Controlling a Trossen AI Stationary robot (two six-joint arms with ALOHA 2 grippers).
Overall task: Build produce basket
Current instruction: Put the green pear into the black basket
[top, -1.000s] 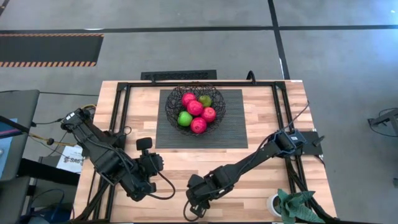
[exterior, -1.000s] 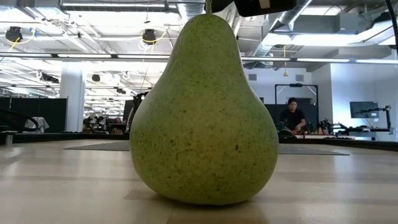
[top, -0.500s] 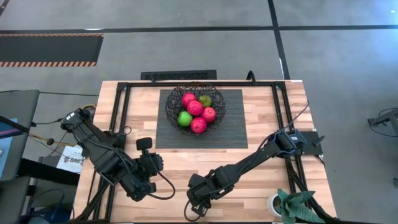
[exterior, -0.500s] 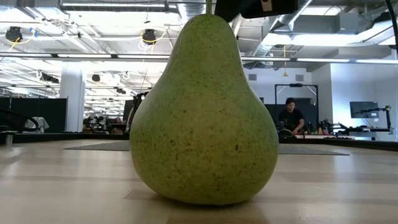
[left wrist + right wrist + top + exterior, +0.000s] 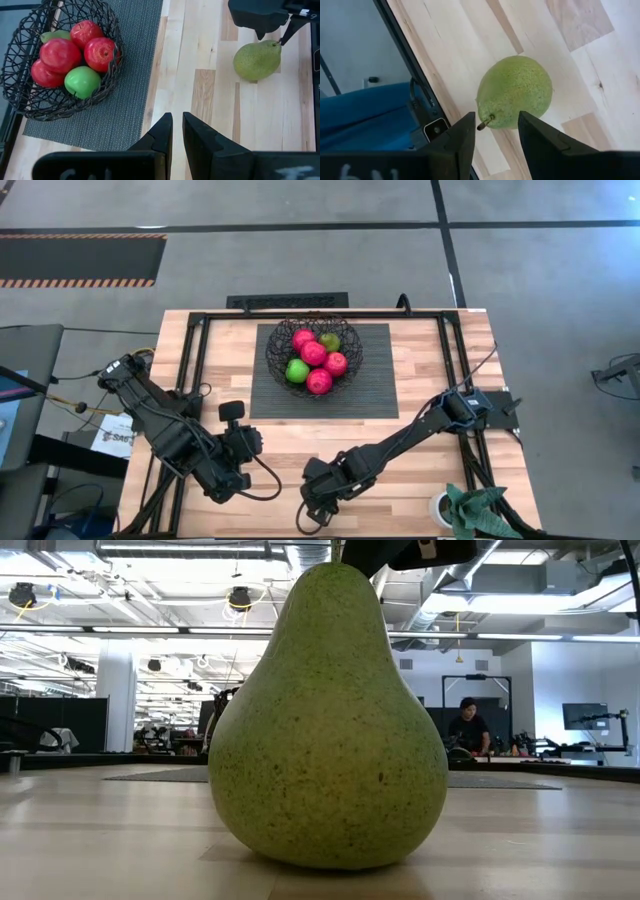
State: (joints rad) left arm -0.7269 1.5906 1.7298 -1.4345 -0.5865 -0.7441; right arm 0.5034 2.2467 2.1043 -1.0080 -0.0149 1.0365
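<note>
Where pale planks (image 5: 100, 840) end, ceiling lights (image 5: 150, 635) recede; person (image 5: 468, 725) seated behind

Overhead camera looked straight down; table-level camera faced the pear (image 5: 328, 720) closely; both wrist cameras shared that pear.

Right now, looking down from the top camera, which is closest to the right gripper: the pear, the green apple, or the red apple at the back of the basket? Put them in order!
1. The pear: standing on the wood right under the right gripper, near the table's front edge.
2. The green apple: on the basket's front-left side.
3. The back red apple: farthest, toward the basket's far rim.
</note>
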